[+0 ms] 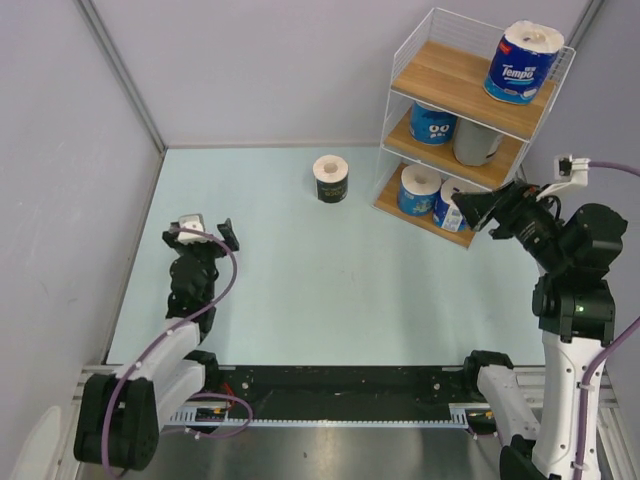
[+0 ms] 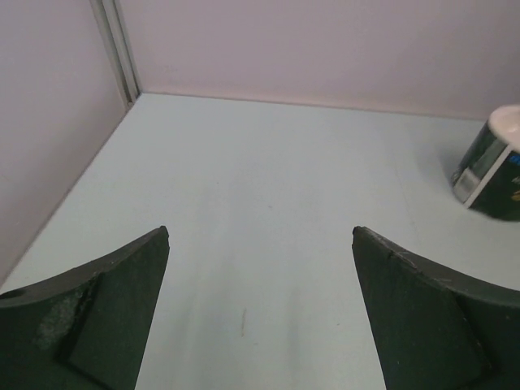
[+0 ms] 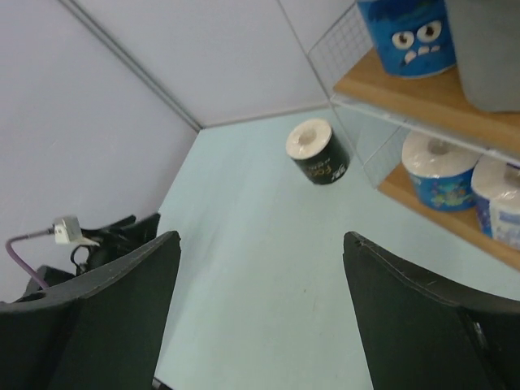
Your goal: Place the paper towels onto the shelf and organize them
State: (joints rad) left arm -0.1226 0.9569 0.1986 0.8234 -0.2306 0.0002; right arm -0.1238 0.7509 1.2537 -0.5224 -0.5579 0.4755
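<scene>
The shelf (image 1: 450,72) stands at the back right. A blue roll (image 1: 522,62) stands on its top board. A blue roll (image 1: 433,122) and the grey roll (image 1: 476,142) are on the middle board, and two blue rolls (image 1: 419,189) are on the bottom board. The black roll (image 1: 331,179) stands alone on the table left of the shelf; it also shows in the right wrist view (image 3: 317,151) and the left wrist view (image 2: 491,175). My right gripper (image 1: 475,208) is open and empty in front of the bottom board (image 3: 406,191). My left gripper (image 1: 205,235) is open and empty at the left.
Grey walls enclose the pale table on the left, back and right. A metal post (image 2: 118,49) runs up the back left corner. The left arm with its purple cable (image 3: 97,240) shows in the right wrist view.
</scene>
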